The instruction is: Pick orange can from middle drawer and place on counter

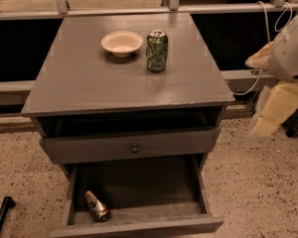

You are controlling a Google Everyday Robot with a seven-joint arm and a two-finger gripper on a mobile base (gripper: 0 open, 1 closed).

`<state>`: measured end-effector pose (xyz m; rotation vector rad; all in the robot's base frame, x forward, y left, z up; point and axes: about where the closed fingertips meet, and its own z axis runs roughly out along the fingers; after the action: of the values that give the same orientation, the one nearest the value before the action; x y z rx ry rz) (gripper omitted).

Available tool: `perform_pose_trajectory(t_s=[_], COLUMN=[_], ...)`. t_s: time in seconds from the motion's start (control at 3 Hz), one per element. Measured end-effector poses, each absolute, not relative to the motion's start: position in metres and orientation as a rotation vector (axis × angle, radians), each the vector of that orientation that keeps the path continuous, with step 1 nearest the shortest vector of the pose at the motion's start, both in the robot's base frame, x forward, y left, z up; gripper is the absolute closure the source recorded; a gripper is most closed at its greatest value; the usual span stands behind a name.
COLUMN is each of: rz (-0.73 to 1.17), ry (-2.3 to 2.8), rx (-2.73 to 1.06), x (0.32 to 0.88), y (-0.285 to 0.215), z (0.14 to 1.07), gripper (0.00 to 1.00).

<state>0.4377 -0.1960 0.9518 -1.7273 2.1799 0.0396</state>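
Observation:
The orange can (97, 206) lies on its side at the front left corner of the open middle drawer (154, 190), which is pulled out below the closed drawer front with a round knob (134, 148). The grey counter (114, 86) is the cabinet top above. My gripper is in view. Part of my white and cream arm (278, 103) shows at the right edge, beside the cabinet and level with the counter's front corner.
A green can (157, 51) stands upright on the counter next to a pale shallow bowl (121, 42). A black bar (2, 216) lies on the speckled floor at the lower left. A railing and dark panels run behind the cabinet.

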Motion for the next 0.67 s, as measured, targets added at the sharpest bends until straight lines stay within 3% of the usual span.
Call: perform_pose_trajectory(t_s=[0.67], rz=[0.337], ry=[1.904], rx=[-1.791], x=[0.392], y=[-0.101], z=[0.87], gripper=[0.0])
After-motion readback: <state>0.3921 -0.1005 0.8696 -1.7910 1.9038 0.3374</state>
